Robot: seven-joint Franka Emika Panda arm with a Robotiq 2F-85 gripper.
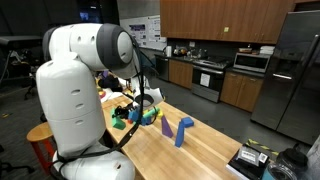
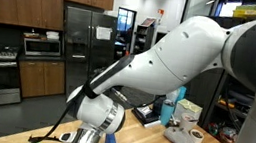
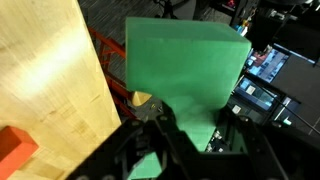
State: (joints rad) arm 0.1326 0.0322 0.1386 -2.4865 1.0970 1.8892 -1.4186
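In the wrist view my gripper (image 3: 195, 125) is shut on a large green block (image 3: 185, 60), which fills the middle of the frame between the two dark fingers. The wooden table (image 3: 40, 70) lies below at the left, with an orange block (image 3: 15, 145) on it near the lower left corner. In an exterior view the gripper (image 1: 143, 108) hangs over a cluster of coloured blocks (image 1: 125, 118) on the table (image 1: 190, 150). Two blue blocks (image 1: 182, 130) stand just beside the cluster. In an exterior view the gripper (image 2: 88, 142) is low over the table, its fingertips cut off by the frame edge.
A black device (image 1: 250, 160) sits at the table's near corner. Cups and a box (image 2: 185, 135) stand on the table end. Kitchen cabinets, an oven (image 1: 208, 78) and a steel fridge (image 1: 295, 70) line the back wall. The table edge runs close to the gripper in the wrist view.
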